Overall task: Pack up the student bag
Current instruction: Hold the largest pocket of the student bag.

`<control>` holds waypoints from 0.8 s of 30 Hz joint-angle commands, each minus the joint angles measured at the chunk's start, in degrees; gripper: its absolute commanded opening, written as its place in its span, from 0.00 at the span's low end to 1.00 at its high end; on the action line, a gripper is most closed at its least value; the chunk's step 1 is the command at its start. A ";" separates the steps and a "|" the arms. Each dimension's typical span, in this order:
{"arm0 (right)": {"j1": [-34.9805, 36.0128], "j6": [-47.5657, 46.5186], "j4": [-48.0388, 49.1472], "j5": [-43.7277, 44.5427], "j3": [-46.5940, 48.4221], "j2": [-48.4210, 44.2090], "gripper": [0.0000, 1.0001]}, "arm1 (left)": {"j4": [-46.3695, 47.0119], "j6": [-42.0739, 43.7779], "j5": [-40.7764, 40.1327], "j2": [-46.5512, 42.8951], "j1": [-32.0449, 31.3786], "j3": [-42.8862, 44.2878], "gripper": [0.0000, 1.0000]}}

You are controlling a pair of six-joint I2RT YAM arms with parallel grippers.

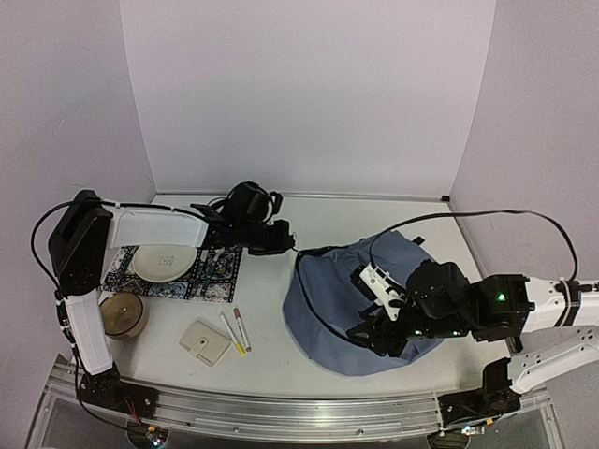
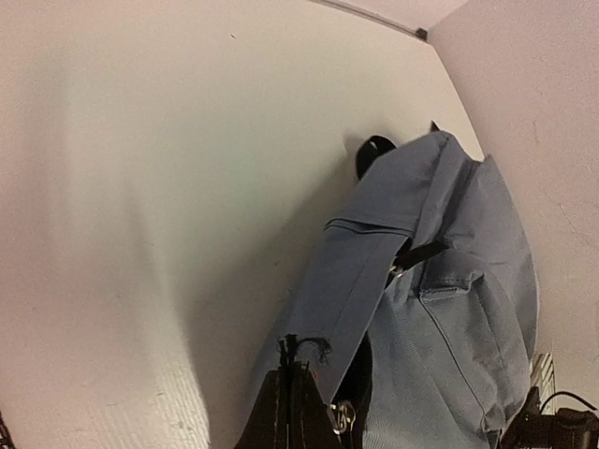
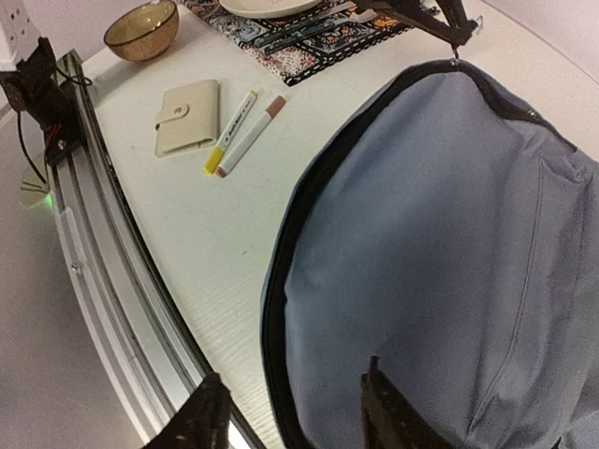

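The blue-grey student bag (image 1: 337, 309) lies flat right of the table's middle, with its black zipper track running round the edge. My left gripper (image 1: 288, 247) is at the bag's upper left edge. In the left wrist view it (image 2: 292, 369) is shut on a thin black zipper pull, with a metal ring (image 2: 343, 417) beside it and the bag (image 2: 468, 309) stretching away. My right gripper (image 1: 372, 329) hovers over the bag's near part. In the right wrist view it (image 3: 285, 379) is open and straddles the zipper edge of the bag (image 3: 449, 234).
A beige wallet (image 1: 205, 340), a yellow marker (image 1: 232, 334) and a brown marker (image 1: 241, 329) lie left of the bag. A brown bowl (image 1: 124, 314) stands at the near left. A white plate (image 1: 164, 262) rests on a patterned mat (image 1: 213, 273).
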 commanded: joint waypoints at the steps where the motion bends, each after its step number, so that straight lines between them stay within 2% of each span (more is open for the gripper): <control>1: 0.13 5.29 -0.03 7.05 7.21 4.79 0.62 | 5.60 -2.93 -0.51 -7.21 -1.86 -3.07 0.00; 11: 0.04 16.93 1.25 20.71 18.89 21.64 0.74 | 10.76 -7.90 2.24 -14.71 -7.31 -9.42 0.00; 21: 0.04 19.97 6.31 18.53 25.30 32.74 0.81 | 11.06 -9.05 2.36 -16.66 -10.36 -10.08 0.00; 24: 0.04 20.91 5.98 21.06 25.61 34.62 0.79 | 11.34 -9.55 3.00 -16.09 -10.93 -9.95 0.00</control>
